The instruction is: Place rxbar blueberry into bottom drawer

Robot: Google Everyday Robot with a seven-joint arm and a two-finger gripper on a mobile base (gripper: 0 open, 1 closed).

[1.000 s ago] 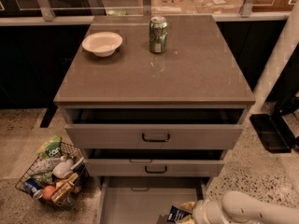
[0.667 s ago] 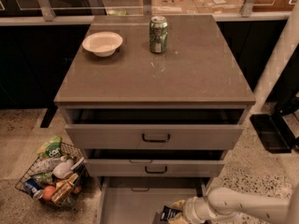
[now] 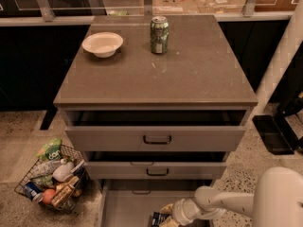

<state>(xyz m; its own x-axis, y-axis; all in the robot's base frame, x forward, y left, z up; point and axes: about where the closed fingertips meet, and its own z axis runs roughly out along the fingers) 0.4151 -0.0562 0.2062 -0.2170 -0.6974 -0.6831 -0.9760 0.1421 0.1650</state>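
Note:
The bottom drawer (image 3: 124, 207) is pulled out at the foot of the grey cabinet, and its flat grey floor shows. My gripper (image 3: 164, 216) reaches in from the right on a white arm and hangs over the drawer's right half, at the lower edge of the view. It is shut on the rxbar blueberry (image 3: 158, 219), a small dark navy wrapper that sticks out to the left of the fingers, just above the drawer floor. Part of the bar is cut off by the frame edge.
The two upper drawers (image 3: 156, 139) with dark loop handles stand slightly open. A green can (image 3: 159, 34) and a white bowl (image 3: 102, 44) sit on the cabinet top. A wire basket (image 3: 52, 179) of items stands on the floor at the left. My white arm (image 3: 279, 197) is at the lower right.
My gripper has moved left with the bar, from the drawer's right edge to further over its floor.

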